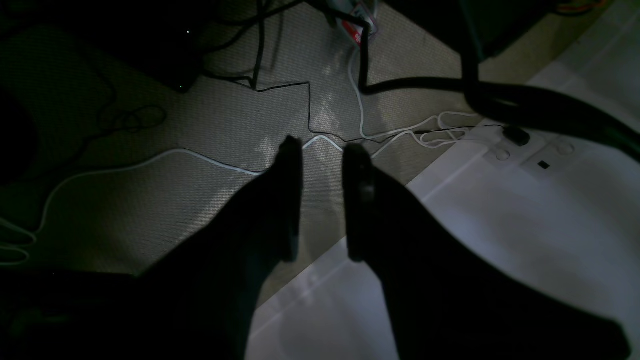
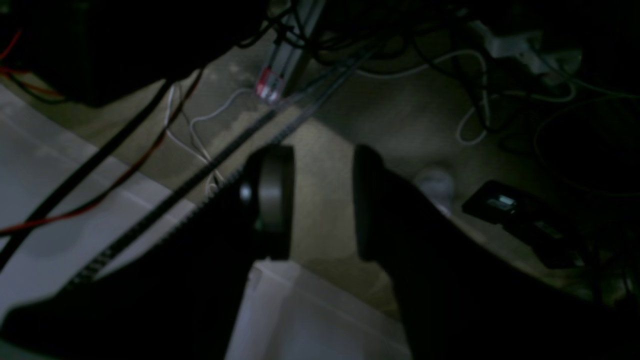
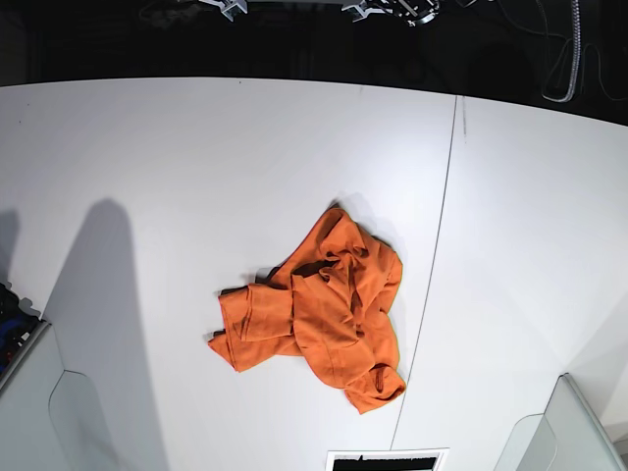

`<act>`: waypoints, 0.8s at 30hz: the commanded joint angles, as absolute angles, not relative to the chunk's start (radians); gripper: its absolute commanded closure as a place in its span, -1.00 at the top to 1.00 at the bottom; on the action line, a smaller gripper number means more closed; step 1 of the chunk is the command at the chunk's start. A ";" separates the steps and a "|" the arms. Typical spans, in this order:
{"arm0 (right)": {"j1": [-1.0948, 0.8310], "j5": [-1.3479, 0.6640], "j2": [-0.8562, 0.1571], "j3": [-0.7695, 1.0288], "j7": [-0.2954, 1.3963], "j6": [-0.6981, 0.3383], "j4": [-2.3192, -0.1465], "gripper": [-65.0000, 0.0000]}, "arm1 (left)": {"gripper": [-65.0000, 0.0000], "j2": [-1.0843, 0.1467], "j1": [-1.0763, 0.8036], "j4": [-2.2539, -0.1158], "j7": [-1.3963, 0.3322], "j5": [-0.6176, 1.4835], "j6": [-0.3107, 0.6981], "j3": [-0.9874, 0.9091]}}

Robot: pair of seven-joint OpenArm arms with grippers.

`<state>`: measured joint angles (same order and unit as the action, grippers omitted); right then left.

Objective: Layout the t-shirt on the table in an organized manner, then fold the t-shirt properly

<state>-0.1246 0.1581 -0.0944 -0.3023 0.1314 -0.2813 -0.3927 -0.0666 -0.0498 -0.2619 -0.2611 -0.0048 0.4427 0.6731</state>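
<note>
Crumpled t-shirt (image 3: 324, 309) in base view only

T-shirt (image 3: 329, 309) crumpled, collar tag hidden (folds cover it)

Orange t-shirt (image 3: 329, 309) crumpled in a heap, mid white table (image 3: 177, 157), beside seam

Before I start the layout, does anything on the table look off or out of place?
Only the t-shirt: it lies crumpled in a bunched heap near the table's seam, not spread flat. Both grippers hang open off the table's edge, holding nothing.
</note>
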 commanded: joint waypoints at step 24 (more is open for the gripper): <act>-0.137 0.161 -0.099 -0.303 0.130 -0.299 -0.400 -0.37 | -0.55 -0.066 -0.073 -0.270 -0.250 -0.004 0.458 0.674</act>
